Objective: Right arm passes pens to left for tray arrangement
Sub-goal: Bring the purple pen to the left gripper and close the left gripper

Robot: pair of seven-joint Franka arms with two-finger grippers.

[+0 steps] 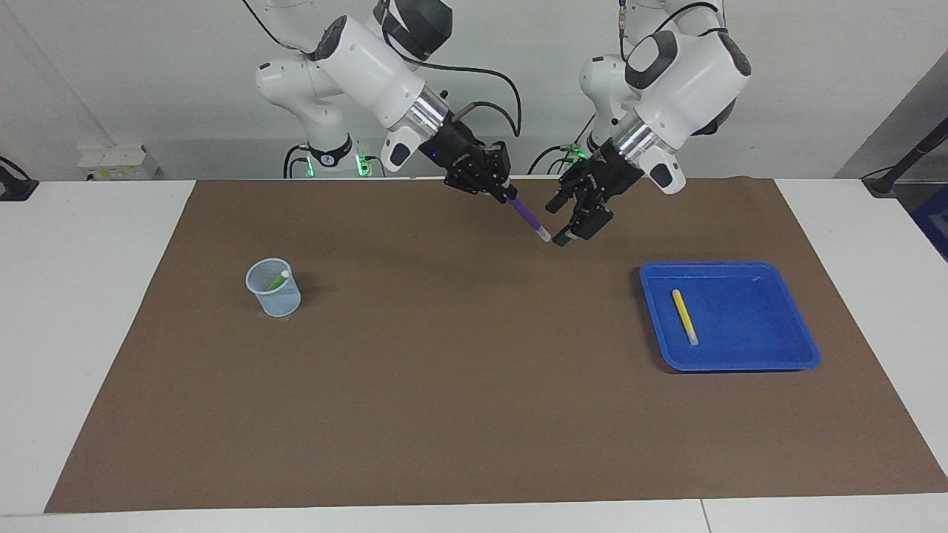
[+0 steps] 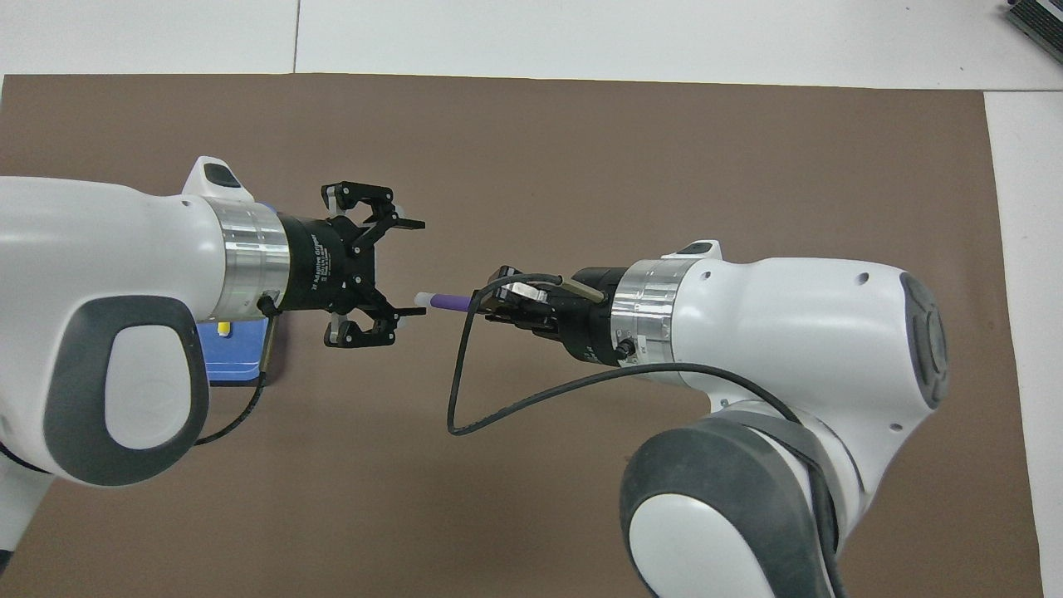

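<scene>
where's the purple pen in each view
Facing view: the purple pen is up in the air near the top centre, slanting down from the right gripper toward the open left gripper.
Overhead view: the pen is at mid-picture, level, its pale tip between the left gripper's fingers.
Shared landmark: the blue tray.

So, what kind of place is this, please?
Probably a robotics lab: two white arms work over a brown mat on a white table, the right gripper offering a purple pen to the left gripper.
</scene>
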